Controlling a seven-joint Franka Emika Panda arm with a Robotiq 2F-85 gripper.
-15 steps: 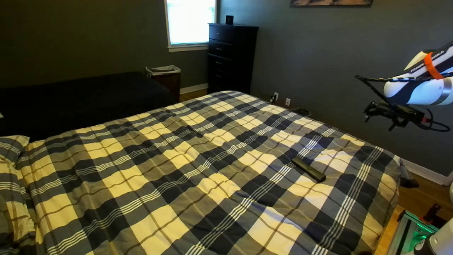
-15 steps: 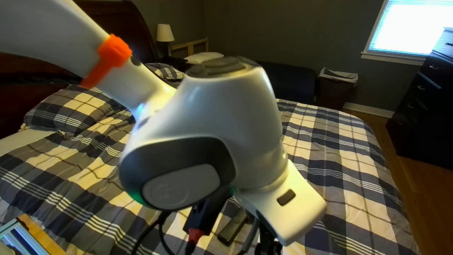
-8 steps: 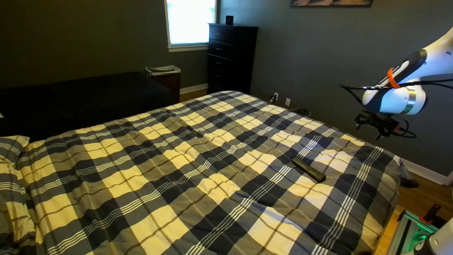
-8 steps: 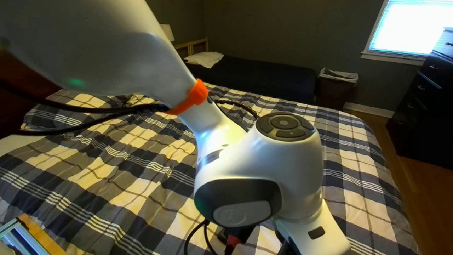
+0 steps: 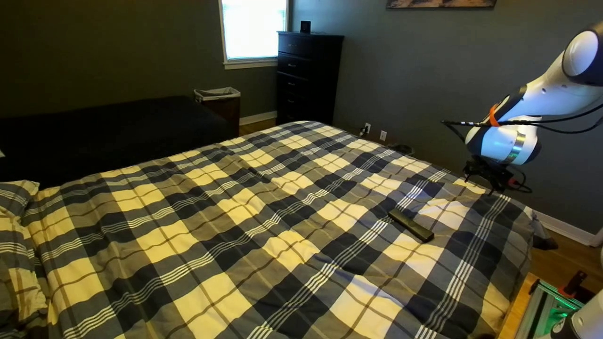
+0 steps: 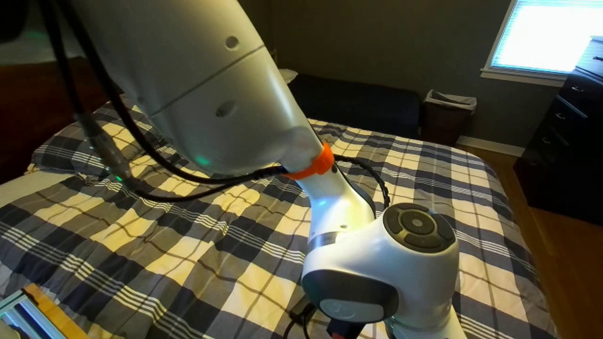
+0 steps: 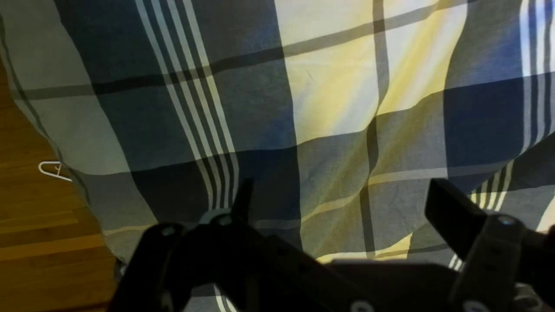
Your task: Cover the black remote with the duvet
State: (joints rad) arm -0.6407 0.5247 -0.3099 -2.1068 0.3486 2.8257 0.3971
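Gaping empty, the claw [image 7: 340, 190] hangs near the duvet [image 5: 273, 235] bearing the remote [image 5: 411, 226], with hamper [image 5: 227, 109] and dresser [image 5: 308, 77] beyond

The plaid duvet [image 5: 282, 221] spreads over the bed [image 6: 30, 187]; the black remote [image 5: 411, 226] lies flat on the duvet.

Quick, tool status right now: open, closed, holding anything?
Tool: open, jaws well apart, holding nothing.
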